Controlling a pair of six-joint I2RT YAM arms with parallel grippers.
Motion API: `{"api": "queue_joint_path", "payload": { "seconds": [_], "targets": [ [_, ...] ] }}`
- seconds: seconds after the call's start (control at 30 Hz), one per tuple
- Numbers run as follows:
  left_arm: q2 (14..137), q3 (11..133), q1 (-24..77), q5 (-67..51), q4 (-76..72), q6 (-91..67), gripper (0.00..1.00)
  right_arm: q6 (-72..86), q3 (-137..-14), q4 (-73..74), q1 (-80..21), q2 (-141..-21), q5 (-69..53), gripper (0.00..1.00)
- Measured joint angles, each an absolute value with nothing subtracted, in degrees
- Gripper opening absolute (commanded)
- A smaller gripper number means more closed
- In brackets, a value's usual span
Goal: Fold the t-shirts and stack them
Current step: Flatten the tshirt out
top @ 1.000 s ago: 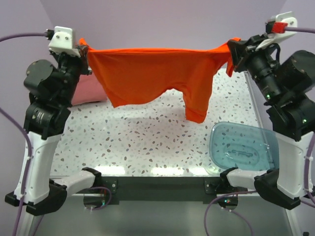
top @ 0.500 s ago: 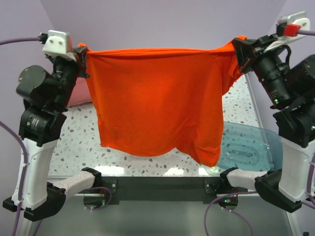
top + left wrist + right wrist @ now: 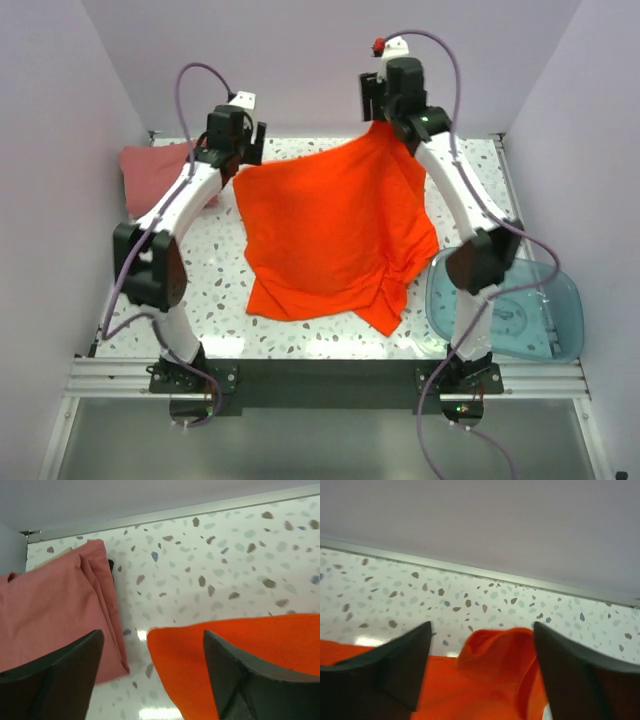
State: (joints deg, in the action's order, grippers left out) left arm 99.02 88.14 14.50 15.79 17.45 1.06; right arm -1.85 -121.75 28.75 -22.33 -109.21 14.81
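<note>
The bright orange-red t-shirt (image 3: 335, 235) lies spread on the speckled table, its near hem rumpled and its far edge still in the air. My left gripper (image 3: 243, 152) hovers open over its far left corner (image 3: 200, 655), nothing between the fingers. My right gripper (image 3: 385, 112) stands open above the far right corner, where the orange cloth (image 3: 500, 655) bunches up between the parted fingers without being pinched. The dusty pink-red t-shirt (image 3: 155, 178) lies folded at the far left; its edge (image 3: 60, 610) lies just left of the orange corner.
A translucent blue plastic tub (image 3: 505, 305) sits at the table's near right corner, beside the right arm's base. A metal rail (image 3: 470, 570) and the lilac wall close the far side. Side walls stand close on the left and right.
Both arms swung from holding the orange-red t-shirt up in the air near the camera to the far side of the table. The shirt's far edge is now dropping to the table, and both grippers have opened and let go.
</note>
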Motion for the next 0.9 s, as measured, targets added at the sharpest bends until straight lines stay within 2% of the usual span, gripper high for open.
{"api": "queue_joint_path", "payload": {
  "seconds": [0.13, 0.2, 0.3, 0.4, 0.6, 0.7, 0.9],
  "targets": [
    [117.4, 107.4, 12.9, 18.2, 21.4, -2.5, 1.00, 2.8, -138.0, 33.6, -21.4, -128.5, 15.4, 0.99],
    [120.7, 113.5, 12.9, 18.2, 22.5, -3.4, 1.00, 4.8, -135.6, 34.9, -21.4, -129.8, 14.8, 0.99],
    [118.2, 114.7, 13.3, 17.6, 23.0, -4.5, 1.00, 7.4, -122.2, 33.5, -22.0, -122.3, 13.2, 0.99],
    [108.2, 104.9, 13.6, 15.2, 21.8, -6.9, 1.00, 10.5, -108.0, 32.4, -22.8, -110.3, 11.4, 0.99],
    [88.4, 79.1, 14.0, 7.9, 21.1, -14.9, 1.00, 15.3, -88.3, 30.0, -23.4, -89.9, 9.2, 0.99],
    [87.0, 71.4, 15.3, 5.3, 20.9, -18.3, 1.00, 17.3, -80.3, 28.7, -23.4, -86.0, 8.8, 0.99],
    [87.2, 60.1, 18.2, 0.3, 20.6, -23.6, 1.00, 20.9, -66.8, 28.6, -24.7, -85.9, 7.4, 0.98]
  ]
}}
